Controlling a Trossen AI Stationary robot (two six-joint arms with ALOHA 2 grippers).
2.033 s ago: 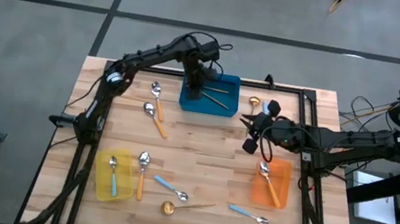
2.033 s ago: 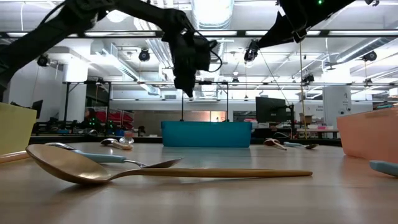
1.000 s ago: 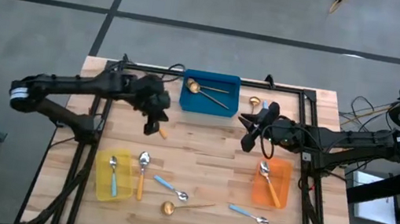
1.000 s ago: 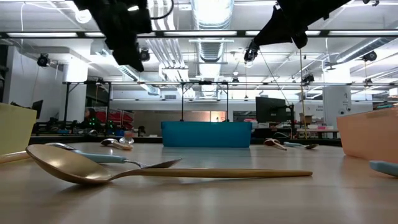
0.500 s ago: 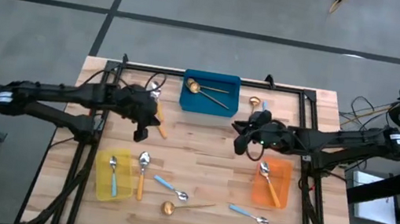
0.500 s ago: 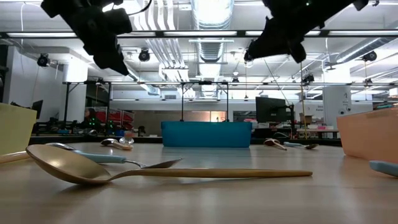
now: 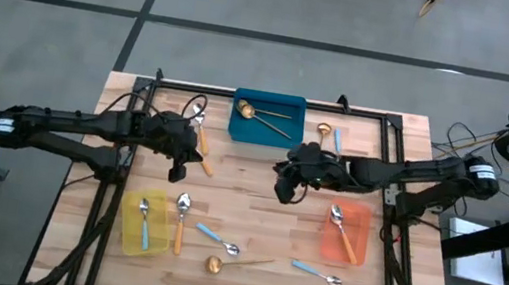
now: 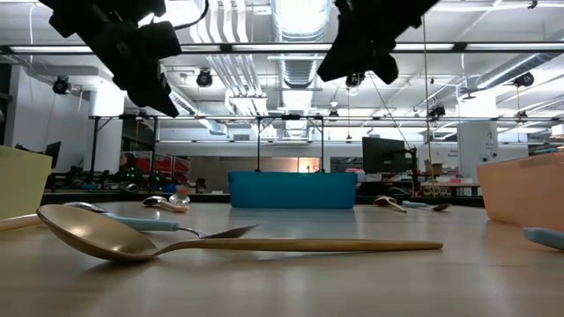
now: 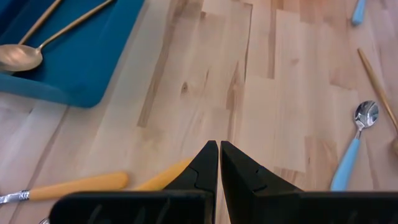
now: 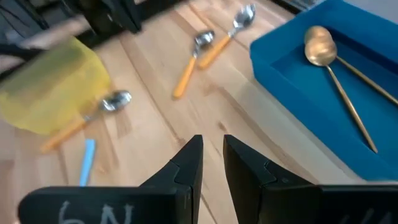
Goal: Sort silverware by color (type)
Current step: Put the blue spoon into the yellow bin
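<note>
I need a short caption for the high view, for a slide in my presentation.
Both grippers, left and right, hover over a wooden table with scattered spoons and three bins.

The light wooden table (image 7: 246,202) carries a blue bin (image 7: 266,119), a yellow bin (image 7: 143,223), an orange bin (image 7: 344,233) and loose spoons: orange-handled (image 7: 180,220), blue-handled (image 7: 316,272) and gold (image 7: 234,263).

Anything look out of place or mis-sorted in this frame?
No: the yellow bin holds a blue-handled spoon, while the blue bin holds gold spoons. Colours aren't mixed there. Nothing looks spilled or damaged.
</note>
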